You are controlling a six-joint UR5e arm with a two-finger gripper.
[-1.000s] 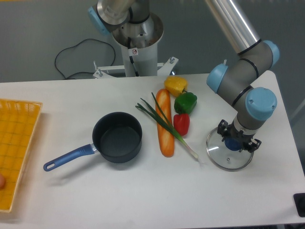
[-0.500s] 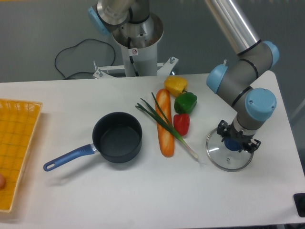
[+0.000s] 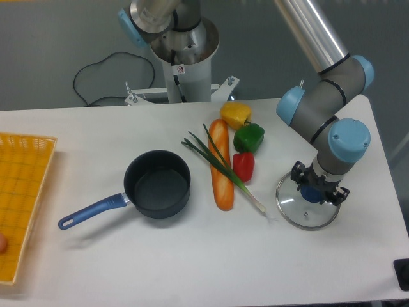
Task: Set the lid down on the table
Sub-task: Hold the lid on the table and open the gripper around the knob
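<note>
White desk (image 3: 192,268) carries the lid (image 3: 307,208) flat near its right edge. My claw (image 3: 317,191) sits directly above, pinching the blue knob, so I'd judge release then straight up.

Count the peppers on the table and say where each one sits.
3, in a column right of the baguette: yellow pepper farthest back, green pepper in the middle, red pepper nearest the camera, left of the lid. None appear hidden.

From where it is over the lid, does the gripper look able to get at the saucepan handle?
Probably yes: the saucepan handle lies uncovered on open table, though the gripper sits far across.
</note>
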